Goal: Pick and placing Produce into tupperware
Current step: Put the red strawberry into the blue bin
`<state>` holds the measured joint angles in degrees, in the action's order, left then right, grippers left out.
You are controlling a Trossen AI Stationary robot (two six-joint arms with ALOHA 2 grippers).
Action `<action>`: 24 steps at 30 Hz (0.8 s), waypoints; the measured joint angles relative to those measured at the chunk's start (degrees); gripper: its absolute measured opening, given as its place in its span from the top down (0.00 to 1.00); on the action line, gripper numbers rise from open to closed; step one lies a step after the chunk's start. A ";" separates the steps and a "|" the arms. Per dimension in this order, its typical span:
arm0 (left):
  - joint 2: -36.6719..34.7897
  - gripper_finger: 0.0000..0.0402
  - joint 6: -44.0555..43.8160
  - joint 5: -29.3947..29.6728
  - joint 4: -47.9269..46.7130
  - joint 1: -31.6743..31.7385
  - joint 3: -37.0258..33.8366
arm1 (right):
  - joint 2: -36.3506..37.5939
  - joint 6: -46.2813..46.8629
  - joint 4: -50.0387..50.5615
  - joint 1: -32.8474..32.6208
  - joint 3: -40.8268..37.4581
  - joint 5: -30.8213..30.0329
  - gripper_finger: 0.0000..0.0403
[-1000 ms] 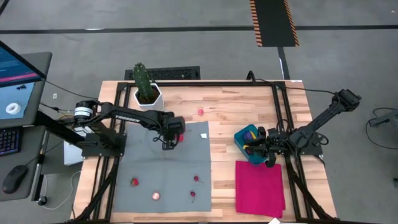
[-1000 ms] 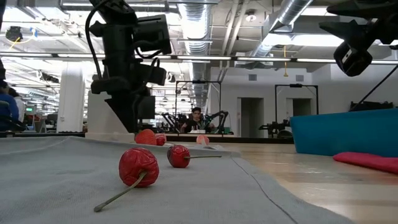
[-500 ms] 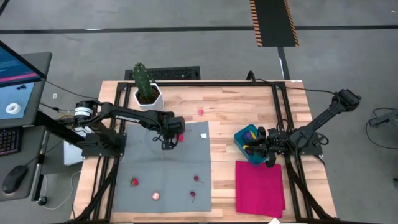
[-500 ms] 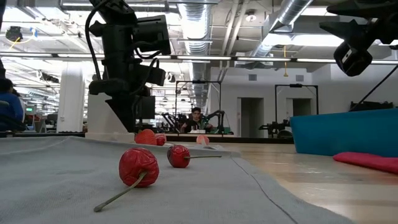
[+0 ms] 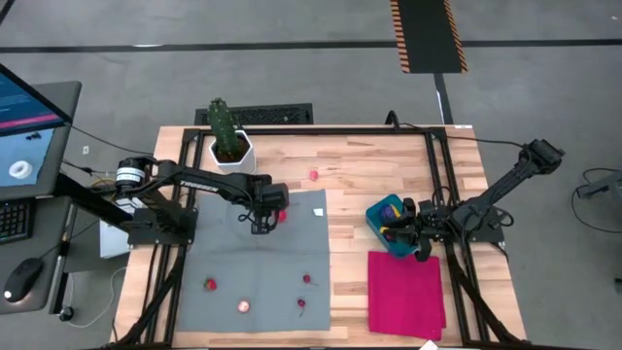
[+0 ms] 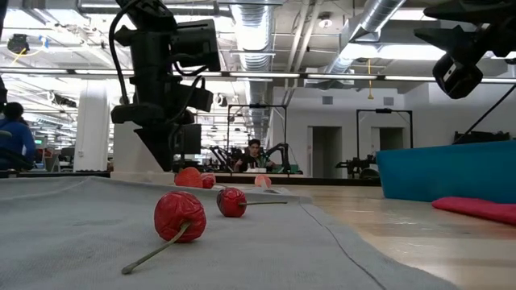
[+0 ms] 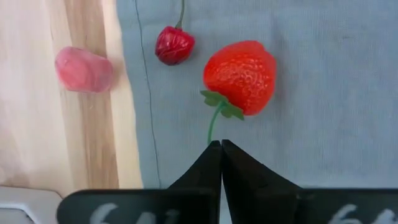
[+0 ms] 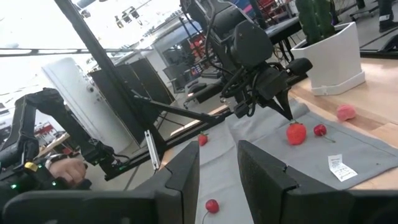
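Item 1, nearest the table's front edge: magenta cloth (image 5: 406,292), flat on the right side; grey cloth (image 5: 255,262) on the left, carrying several small red produce pieces, among them a red cherry (image 6: 180,217) with a long stem and a second cherry (image 6: 232,201) behind it.

Item 2, mid-table right: tupperware (image 5: 389,225), teal, just behind the magenta cloth, some produce already inside. Right gripper (image 5: 418,240) waits at the tub, fingers (image 8: 266,180) parted by a narrow gap, nothing between them.

Item 3, mid-table left: left gripper (image 7: 221,149), jaws pressed fully together with nothing held, tips directly beside the strawberry (image 7: 241,75), pointing at its green stem. A small dark red fruit (image 7: 174,45) lies just past it near the cloth edge.

Item 4, farther back: pink piece (image 7: 84,68) on bare wood; cactus (image 5: 224,123) in its white pot (image 5: 233,154).

Risk, judged: with the tips together, descending would push or roll the strawberry instead of gripping it; it might knock the neighbouring small fruit off the cloth. The jaws need to part first.
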<state>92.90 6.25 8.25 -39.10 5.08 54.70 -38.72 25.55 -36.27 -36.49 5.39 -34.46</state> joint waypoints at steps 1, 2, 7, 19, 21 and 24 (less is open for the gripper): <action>0.00 1.00 -0.13 0.02 -0.12 0.00 0.00 | 0.00 0.01 0.00 -0.01 0.00 0.00 0.67; 0.00 1.00 -1.20 0.03 -0.22 0.00 0.00 | 0.00 0.02 0.00 -0.17 0.00 0.00 0.67; 0.00 0.94 -3.35 -0.05 -0.24 0.24 0.00 | 0.00 0.01 0.00 -1.10 0.00 0.00 0.67; 0.00 0.60 -4.03 1.44 0.06 0.24 0.00 | 0.00 0.01 -0.03 -1.40 0.00 -0.02 0.67; 0.00 0.58 -4.03 1.48 0.16 0.28 0.00 | 0.00 0.01 -0.04 -1.40 0.00 0.00 0.67; 0.00 0.57 -3.93 1.60 0.13 0.28 0.00 | 0.00 0.01 -0.21 -1.40 0.00 -0.02 0.67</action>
<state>92.90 2.32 9.85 -38.97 5.37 54.70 -38.72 25.56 -36.49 -37.89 5.39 -34.48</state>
